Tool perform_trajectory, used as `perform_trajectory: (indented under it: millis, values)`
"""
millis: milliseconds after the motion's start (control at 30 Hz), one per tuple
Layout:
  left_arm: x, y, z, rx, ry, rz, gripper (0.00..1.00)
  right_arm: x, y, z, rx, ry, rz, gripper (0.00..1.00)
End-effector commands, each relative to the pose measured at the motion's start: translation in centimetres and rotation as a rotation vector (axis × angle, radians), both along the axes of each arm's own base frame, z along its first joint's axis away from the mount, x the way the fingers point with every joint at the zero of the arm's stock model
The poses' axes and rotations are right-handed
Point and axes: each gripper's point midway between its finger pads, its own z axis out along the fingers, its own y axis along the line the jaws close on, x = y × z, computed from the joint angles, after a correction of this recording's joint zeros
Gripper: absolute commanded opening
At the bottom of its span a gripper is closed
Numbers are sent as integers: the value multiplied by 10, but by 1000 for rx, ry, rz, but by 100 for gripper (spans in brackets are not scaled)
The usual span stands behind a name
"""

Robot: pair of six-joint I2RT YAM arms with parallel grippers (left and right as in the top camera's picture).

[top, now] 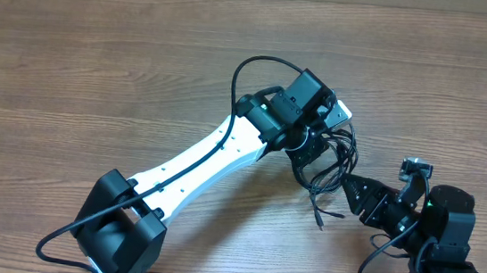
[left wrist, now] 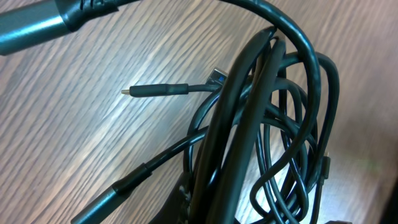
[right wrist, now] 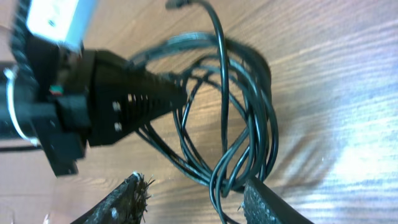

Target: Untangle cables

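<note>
Black cables (left wrist: 249, 124) press right up to my left wrist lens, one tangled bundle. The strands overlap too much to count separate cords. Cord ends I can count there: at least four, with a thick one at top left. One slim plug (left wrist: 155, 90) hangs above the wooden table (left wrist: 74, 143), one silvery connector (left wrist: 217, 76) sits just behind it, and one sleeve (left wrist: 118, 193) is cut off at the bottom edge. My left pincer (right wrist: 177, 96): one, fingers together, tip pinched on strands at the bundle's edge; hidden in its own view. My right pincer (right wrist: 194, 182): one, fingers apart, gripping nothing; a loop of the bundle lies between them, contact unclear. Overhead, the bundle hangs above the table between both pincers, partly hidden under my left wrist, with two loose ends trailing out.
</note>
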Motion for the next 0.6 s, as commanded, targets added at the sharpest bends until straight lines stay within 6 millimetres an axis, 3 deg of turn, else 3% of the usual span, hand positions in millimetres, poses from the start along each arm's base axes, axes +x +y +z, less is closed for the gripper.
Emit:
perform_trajectory:
  millis: [0,267,567]
  values:
    - [4,-1,29,-7,-89,29,4,7,-5,11,-1,-35,-41,49]
    - [2,-3,29,-1,-99,21,4,17,-5,27,113,-41,-117,44]
    - [2,-3,29,0,-101,18,4,15,-5,23,109,-27,-115,44]
